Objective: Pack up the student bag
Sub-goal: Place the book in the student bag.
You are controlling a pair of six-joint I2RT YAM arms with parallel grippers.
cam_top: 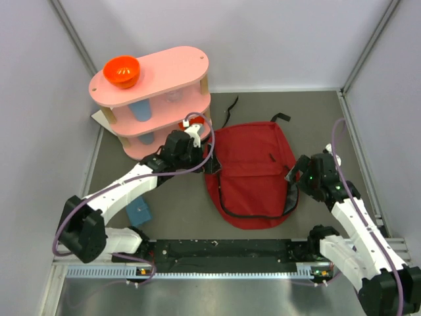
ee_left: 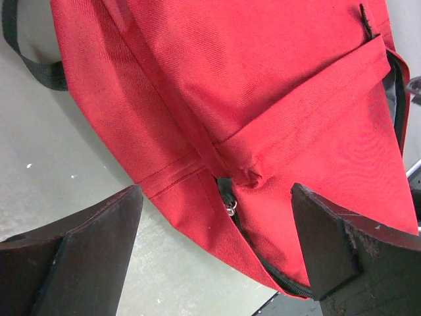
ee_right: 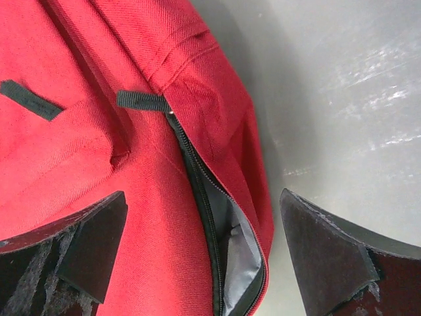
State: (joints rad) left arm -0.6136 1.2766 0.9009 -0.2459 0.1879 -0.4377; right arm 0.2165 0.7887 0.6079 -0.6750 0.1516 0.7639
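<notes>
Since the student bag (cam_top: pixel 253 171) lies flat just right of centre in the top view, rounded end toward the bottom of the frame, the step in hand looks to be getting its main mouth open before anything goes in. Along its right edge the zip (ee_right: pixel 197 191) is already parted part-way, and grey lining (ee_right: pixel 240 257) shows in the gap at the lower middle of the right wrist view. On the other edge a small metal pull (ee_left: pixel 228 197) sits at the centre of the left wrist view, where the track looks closed.

Both tools are spread wide and hold nothing. The right gripper (ee_right: pixel 204 230) straddles the parted zip, and the left gripper (ee_left: pixel 217 224) straddles the pull. To do this well, I judge, the right one should pinch only the upper lip of fabric beside the teeth (not both layers, which would pin the mouth closed). Meanwhile the left should take the pull squarely, or press the bag to the table (cam_top: pixel 184 204) so it does not drag.

Whether any fingertip touches the cloth cannot be told. The bag's inside is unseen beyond that strip of lining. At upper left a pink shelf (cam_top: pixel 154 99) carries an orange bowl (cam_top: pixel 122 71). What stands on its lower tiers is blurred, and a blue item (cam_top: pixel 139 212) at lower left is too small to identify.
</notes>
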